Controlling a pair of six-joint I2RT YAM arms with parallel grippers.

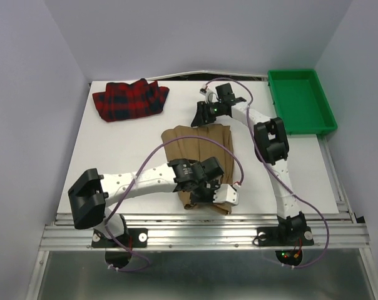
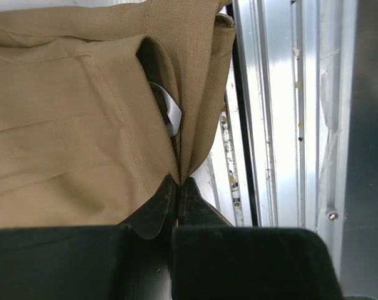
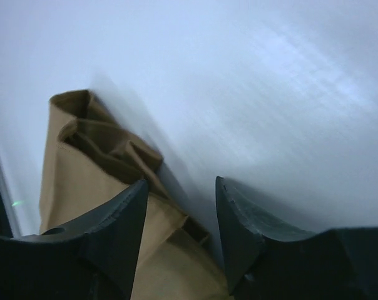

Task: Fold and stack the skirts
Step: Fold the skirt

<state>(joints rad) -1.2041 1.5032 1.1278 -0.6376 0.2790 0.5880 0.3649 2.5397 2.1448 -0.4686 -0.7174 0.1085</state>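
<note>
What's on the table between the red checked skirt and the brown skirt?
Nothing. The top view shows only bare white table between the red skirt and the brown skirt.

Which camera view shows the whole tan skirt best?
The top external view: the tan skirt lies there almost whole, its near end hidden by the left arm. The left wrist view shows only a pinched fold; the right wrist view, one folded edge.

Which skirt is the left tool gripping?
The plain tan skirt mid-table; the left tool is shut on its near edge. The red plaid skirt lies apart at the far left corner.
</note>
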